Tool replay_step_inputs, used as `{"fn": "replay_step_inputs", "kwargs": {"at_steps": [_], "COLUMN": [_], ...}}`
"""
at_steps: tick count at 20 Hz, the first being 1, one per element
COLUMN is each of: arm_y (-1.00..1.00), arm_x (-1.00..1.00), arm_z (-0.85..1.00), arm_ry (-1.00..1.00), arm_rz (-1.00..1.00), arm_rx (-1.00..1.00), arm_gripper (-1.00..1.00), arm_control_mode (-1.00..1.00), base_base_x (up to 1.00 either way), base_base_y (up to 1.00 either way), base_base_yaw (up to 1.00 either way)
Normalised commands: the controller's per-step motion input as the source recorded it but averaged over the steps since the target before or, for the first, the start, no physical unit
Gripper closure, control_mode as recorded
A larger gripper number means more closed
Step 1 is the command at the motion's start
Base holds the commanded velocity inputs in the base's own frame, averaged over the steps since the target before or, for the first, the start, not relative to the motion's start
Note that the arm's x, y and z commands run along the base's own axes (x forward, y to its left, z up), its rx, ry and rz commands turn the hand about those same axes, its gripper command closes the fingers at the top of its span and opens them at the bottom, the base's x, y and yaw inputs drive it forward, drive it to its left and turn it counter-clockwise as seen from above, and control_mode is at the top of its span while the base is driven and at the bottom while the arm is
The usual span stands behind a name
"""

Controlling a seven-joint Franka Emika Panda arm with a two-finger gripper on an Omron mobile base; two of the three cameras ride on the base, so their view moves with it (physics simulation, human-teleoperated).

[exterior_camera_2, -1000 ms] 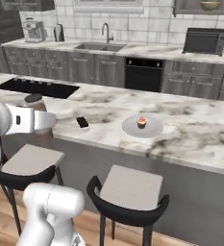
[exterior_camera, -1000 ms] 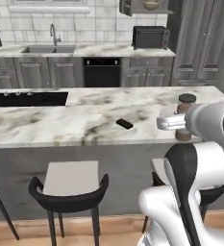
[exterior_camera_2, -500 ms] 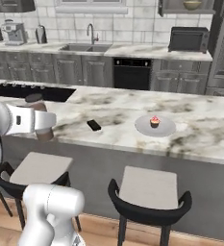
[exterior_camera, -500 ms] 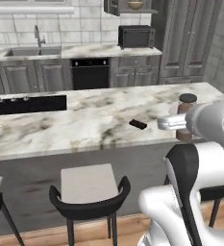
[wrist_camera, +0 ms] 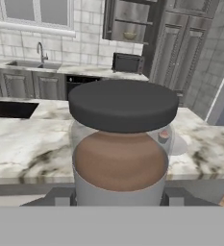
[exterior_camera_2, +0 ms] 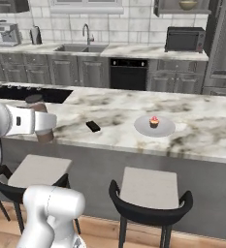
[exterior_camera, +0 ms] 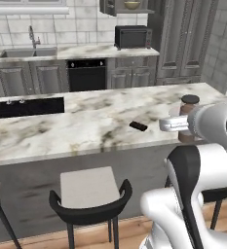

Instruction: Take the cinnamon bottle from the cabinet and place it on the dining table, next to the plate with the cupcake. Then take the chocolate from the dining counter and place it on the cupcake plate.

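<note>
My gripper (wrist_camera: 119, 199) clamps the cinnamon bottle (wrist_camera: 120, 144), held upright above the dining table's (exterior_camera_2: 201, 131) near edge. The chocolate (exterior_camera_2: 92, 126) lies beside the cupcake plate (exterior_camera_2: 154, 127).

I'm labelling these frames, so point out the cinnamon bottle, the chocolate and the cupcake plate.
cinnamon bottle (wrist_camera: 120, 161), hand view, brown body
chocolate (exterior_camera_2: 92, 126), right base view, bar's middle
plate (exterior_camera_2: 167, 129), right base view, bare right rim

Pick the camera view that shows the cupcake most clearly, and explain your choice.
The right base view: the cupcake sits unobstructed on its plate. In the hand view the bottle hides most of it.
</note>
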Motion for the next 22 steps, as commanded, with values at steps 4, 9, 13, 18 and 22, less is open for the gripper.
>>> {"fn": "replay_step_inputs", "kwargs": {"at_steps": [4,9,13,18,22], "arm_y": [0.00,-0.12,-0.78,-0.67,-0.61], "arm_x": [0.00,0.10,0.70,0.94,0.87], "arm_z": [0.00,0.00,0.00,-0.01,-0.15], "arm_ry": [0.00,0.00,0.00,0.00,0.00], "arm_rz": [0.00,0.00,0.00,0.07,0.25], "arm_rx": [0.00,0.03,0.13,0.01,0.00], "arm_gripper": [1.00,1.00,1.00,1.00,1.00], "arm_control_mode": [1.00,-1.00,-1.00,-1.00,-1.00], "base_base_x": [0.65,0.34,0.00,0.00,0.00], "base_base_y": [-0.20,-0.24,0.00,0.00,0.00], "base_base_yaw": [-0.03,-0.02,0.00,0.00,0.00]}}
